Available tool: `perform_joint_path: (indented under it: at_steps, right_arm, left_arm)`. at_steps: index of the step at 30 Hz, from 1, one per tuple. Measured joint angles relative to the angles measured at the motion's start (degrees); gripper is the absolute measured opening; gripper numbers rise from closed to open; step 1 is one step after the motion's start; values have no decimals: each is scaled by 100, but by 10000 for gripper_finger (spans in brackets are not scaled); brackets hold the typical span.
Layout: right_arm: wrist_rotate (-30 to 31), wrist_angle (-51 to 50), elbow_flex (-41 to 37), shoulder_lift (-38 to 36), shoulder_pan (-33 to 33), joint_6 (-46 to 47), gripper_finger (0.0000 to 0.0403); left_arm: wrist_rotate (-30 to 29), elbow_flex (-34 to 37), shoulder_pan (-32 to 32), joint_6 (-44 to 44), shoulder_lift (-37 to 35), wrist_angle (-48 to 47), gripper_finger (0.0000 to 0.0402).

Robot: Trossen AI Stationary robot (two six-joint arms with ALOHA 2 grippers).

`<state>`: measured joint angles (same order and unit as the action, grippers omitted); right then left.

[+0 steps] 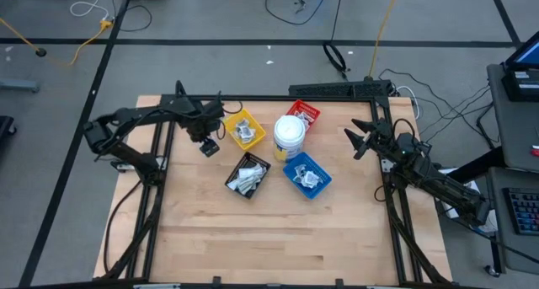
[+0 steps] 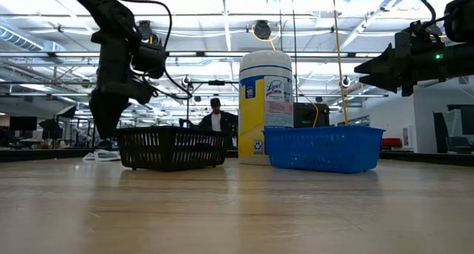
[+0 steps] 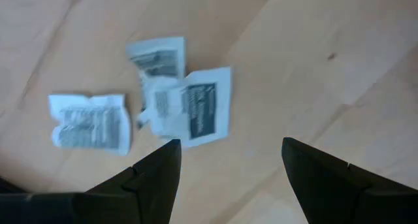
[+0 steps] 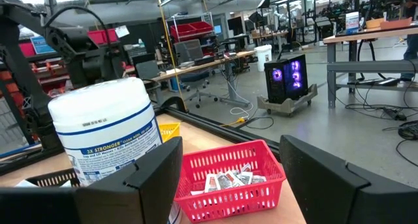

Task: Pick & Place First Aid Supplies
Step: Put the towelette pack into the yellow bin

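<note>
Your left gripper (image 1: 208, 146) hangs over the table (image 1: 269, 230) just left of the yellow tray (image 1: 229, 125), its two fingers (image 3: 153, 178) spread apart with nothing between them. Directly under it, in the left wrist view, three white packets (image 3: 189, 106) lie loose on the wood: two overlap, a square one with dark print partly covering another, and a third (image 3: 90, 121) sits just beside them, apart. None touches the fingers.

Your right gripper (image 1: 358, 140) waits at the table's right edge, raised above the surface, jaws likewise parted and empty, facing the trays. Its wrist view looks past the white tub (image 4: 108, 129) to the red tray (image 4: 228, 181), where several packets (image 4: 225, 179) rest inside.

From above you see four trays clustered around the tub at table centre: yellow at the upper left, red (image 1: 303, 114) at the upper right, black tray (image 1: 248, 176) at the lower left, blue tray (image 1: 306, 174) at the lower right. Each holds a small heap of packets. In the low view the black and blue trays stand in front with the tub between them, and a person (image 2: 215, 118) shows in the room behind.
</note>
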<state>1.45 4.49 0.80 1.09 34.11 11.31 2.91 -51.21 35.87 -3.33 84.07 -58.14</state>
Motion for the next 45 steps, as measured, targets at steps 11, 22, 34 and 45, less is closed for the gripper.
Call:
perform_joint_path:
  at_steps: [11,22,34,45]
  right_arm:
    - [0,0,2,0,0,-2,254]
    - [0,0,0,0,0,0,254]
    - [0,0,0,1,0,0,254]
    - [0,0,0,2,-2,0,254]
  left_arm:
    - [-49,751,-190,-138,-10,1207,271]
    - [-156,1253,-334,-129,-30,1421,169]
    - [639,1319,-340,-172,-18,1476,5]
    - [805,858,-339,-605,-345,675,1]
